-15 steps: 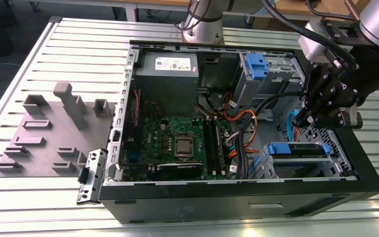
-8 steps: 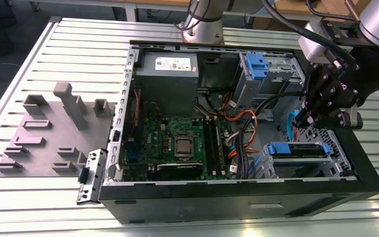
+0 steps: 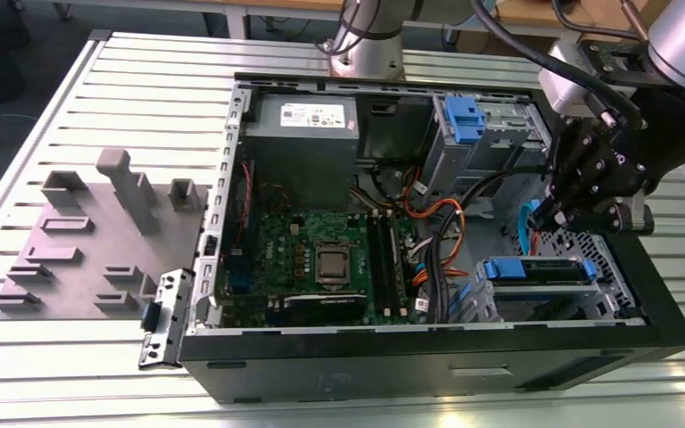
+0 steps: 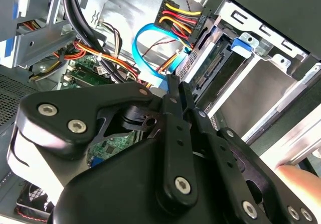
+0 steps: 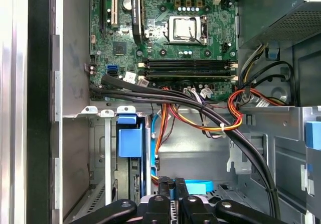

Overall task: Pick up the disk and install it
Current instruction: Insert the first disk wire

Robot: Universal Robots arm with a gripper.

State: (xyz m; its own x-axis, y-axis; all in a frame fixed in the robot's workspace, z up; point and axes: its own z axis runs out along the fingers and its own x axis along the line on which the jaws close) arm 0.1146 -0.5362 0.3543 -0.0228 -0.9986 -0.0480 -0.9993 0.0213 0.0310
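The disk point(image 3: 535, 271) lies in the drive cage at the case's front corner on the exterior view's right, its blue carrier tab facing the case's inside. In the second wrist view the disk point(image 4: 209, 68) sits in the metal cage with its connector edge showing and a blue tab at its end. In the first wrist view the disk point(image 5: 128, 148) stands edge-on behind its blue tab. My gripper point(image 3: 557, 217) hovers just above the cage, apart from the disk. Its black fingers are nearly closed with the blue cable between them in both wrist views point(image 4: 174, 82) point(image 5: 173, 185).
The open computer case point(image 3: 438, 357) holds a green motherboard point(image 3: 318, 259), a grey power-supply box point(image 3: 304, 116) and a second bay with a blue bracket point(image 3: 462, 120). Black and orange cables point(image 5: 210, 118) and a blue cable point(image 4: 143, 48) run near the cage. A grey fixture plate point(image 3: 93, 241) lies beside the case.
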